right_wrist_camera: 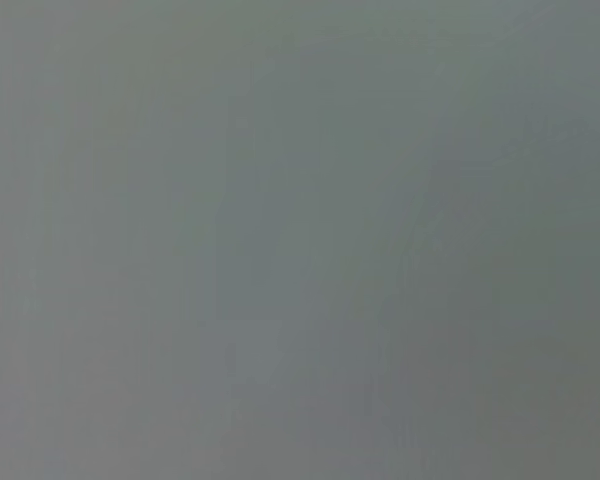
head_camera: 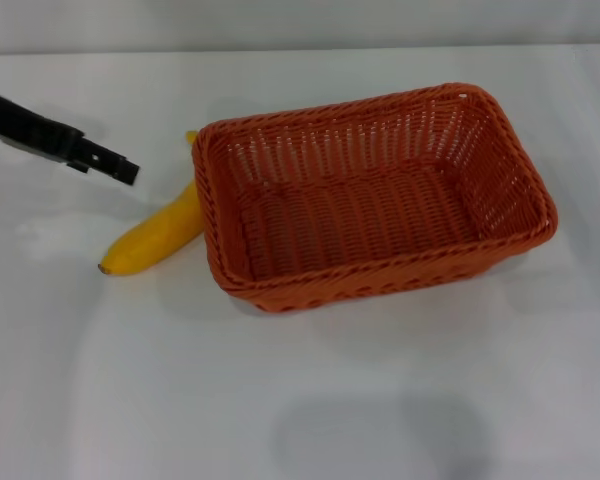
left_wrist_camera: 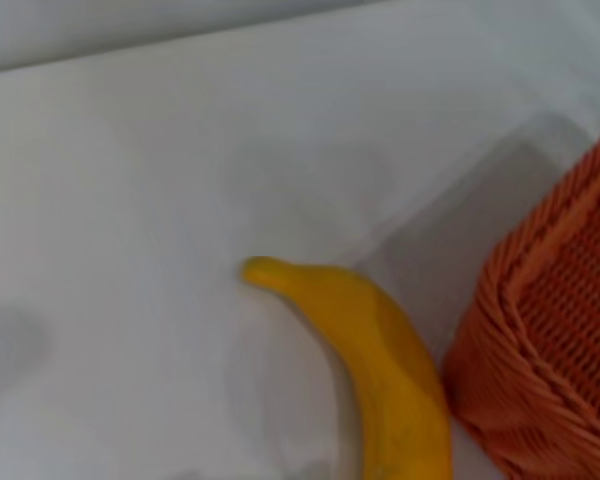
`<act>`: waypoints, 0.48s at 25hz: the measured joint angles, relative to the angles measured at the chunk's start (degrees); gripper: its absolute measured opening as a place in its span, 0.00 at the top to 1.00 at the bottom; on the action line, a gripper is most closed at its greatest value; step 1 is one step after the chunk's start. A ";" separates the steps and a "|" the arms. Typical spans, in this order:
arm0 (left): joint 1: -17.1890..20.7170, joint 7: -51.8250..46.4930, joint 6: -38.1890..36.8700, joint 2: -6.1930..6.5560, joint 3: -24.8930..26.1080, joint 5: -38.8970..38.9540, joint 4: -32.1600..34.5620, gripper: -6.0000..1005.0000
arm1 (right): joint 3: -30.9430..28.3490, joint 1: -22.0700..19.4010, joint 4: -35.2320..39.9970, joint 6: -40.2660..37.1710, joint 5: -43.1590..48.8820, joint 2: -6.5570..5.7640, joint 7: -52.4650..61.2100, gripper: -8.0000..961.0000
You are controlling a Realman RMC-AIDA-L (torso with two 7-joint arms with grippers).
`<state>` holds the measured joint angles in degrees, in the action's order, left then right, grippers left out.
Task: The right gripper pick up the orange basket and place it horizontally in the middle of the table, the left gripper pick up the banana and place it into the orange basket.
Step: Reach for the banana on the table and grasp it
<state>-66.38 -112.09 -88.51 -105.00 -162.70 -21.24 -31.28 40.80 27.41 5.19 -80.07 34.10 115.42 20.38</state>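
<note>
Fingertips of the left gripper (head_camera: 120, 168) hung over the table (head_camera: 380, 400) on the robot's left, pointing toward the banana (head_camera: 155, 238) but clear of it; whether its fingers were parted or closed could not be told from the head view, and the left wrist view showed none of them. No grasp had been made.

Just beyond the tip lay the banana, flat on the white surface, one end tucked against the short left wall of the orange basket (head_camera: 370, 200) and the other pointing out toward the robot. In the left wrist view the banana (left_wrist_camera: 380, 370) pressed right beside the basket's (left_wrist_camera: 550, 350) woven corner.

The basket sat roughly mid-table, long side across, empty and upright, so the placing step looked done and the banana step looked next.

As a judgement, the banana would be light, firm yet bruisable, with a smooth, slightly slippery skin. Its free outer half seemed the best hold, taken across the width, since the basket wall crowded the other end.

The right gripper appeared nowhere; its wrist view gave only blank grey.
</note>
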 joint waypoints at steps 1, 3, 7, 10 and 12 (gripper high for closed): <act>-0.56 0.06 0.20 -0.51 -0.03 -0.63 -0.07 0.15 | -0.01 0.01 0.00 0.01 0.00 0.00 0.00 0.25; -1.42 0.12 0.72 -1.39 -0.10 -1.65 -0.13 0.15 | -0.02 0.05 0.00 -0.01 0.00 0.04 0.01 0.25; -3.56 0.14 4.34 -4.09 -0.22 -5.61 -0.18 0.15 | -0.03 0.05 0.00 -0.03 0.00 0.02 0.03 0.25; -4.67 0.14 7.38 -6.14 -0.28 -8.53 -0.03 0.15 | -0.03 0.01 0.00 0.02 0.00 0.00 0.04 0.25; -5.07 0.14 9.01 -7.16 -0.30 -9.60 0.21 0.15 | -0.04 0.03 0.03 0.04 0.00 -0.04 0.05 0.25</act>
<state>-71.45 -111.95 -79.50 -112.16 -163.00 -30.84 -31.07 40.76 27.44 5.22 -80.03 34.09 115.38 20.44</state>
